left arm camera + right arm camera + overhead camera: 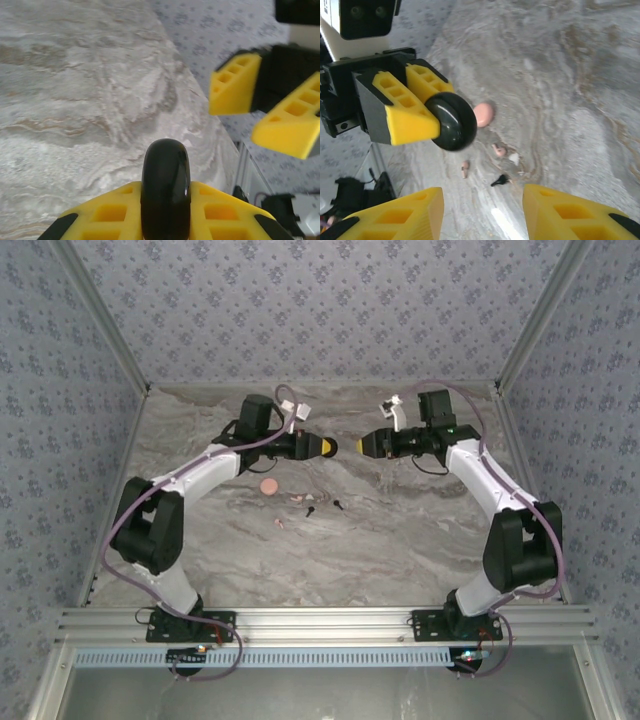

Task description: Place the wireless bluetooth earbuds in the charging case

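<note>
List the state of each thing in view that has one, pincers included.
left pincer: shut on the black disc, above the table
right pincer: open, empty, facing the left one
black disc: held edge-on, off the table, no open lid visible
pink disc: lying on the table, untouched
pink earbuds: loose on the table, in no case
black earbuds: loose on the table, in no case

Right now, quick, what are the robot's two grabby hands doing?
Left gripper: closed, holding the black round charging case.
Right gripper: open, holding nothing.
</note>
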Motion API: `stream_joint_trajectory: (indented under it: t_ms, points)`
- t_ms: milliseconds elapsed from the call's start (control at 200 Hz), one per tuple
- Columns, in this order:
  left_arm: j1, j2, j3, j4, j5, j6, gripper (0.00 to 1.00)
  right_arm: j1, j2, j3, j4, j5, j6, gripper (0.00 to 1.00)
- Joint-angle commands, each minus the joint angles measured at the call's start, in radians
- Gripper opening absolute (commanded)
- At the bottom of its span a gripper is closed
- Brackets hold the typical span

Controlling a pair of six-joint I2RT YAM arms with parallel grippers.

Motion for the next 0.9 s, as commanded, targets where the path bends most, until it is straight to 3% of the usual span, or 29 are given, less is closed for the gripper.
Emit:
stream_joint_trajectory:
  t_ms: [0, 415, 645, 895]
  points:
    - [-0.003, -0.080, -0.002, -0.035, 0.146, 0.136, 0.19, 0.030, -0.007, 0.062, -0.082, -0.095, -0.086, 0.48]
    - [-0.005, -0.165, -0.019, -0.099, 0.207, 0.226, 0.19, 0.098, 0.010, 0.119, -0.116, -0.217, -0.153, 0.51]
    - [-0.016, -0.168, -0.012, -0.109, 0.226, 0.244, 0.17, 0.114, 0.024, 0.142, -0.138, -0.213, -0.169, 0.51]
    - [-0.021, -0.169, -0.009, -0.123, 0.231, 0.256, 0.17, 0.128, 0.049, 0.161, -0.151, -0.230, -0.179, 0.44]
